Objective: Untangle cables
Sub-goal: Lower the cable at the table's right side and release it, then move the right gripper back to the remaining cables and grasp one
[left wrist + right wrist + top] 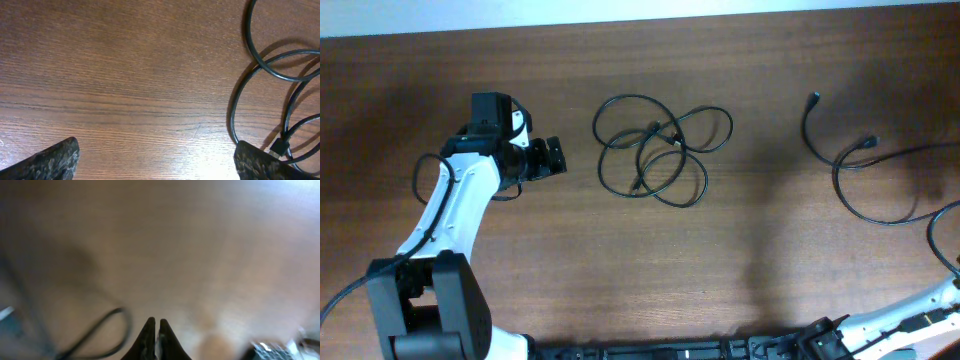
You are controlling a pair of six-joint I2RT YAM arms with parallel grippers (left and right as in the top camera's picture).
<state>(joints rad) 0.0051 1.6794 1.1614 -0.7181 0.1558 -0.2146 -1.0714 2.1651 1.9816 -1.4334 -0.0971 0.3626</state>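
no readable text, no labels or brands (right wrist view blurred), no numbers

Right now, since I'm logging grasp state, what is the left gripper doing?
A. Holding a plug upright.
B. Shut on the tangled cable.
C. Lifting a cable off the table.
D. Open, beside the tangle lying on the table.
D: the left gripper has its fingers spread wide apart with only table between them, and the tangled cable lies on the wood beside it.
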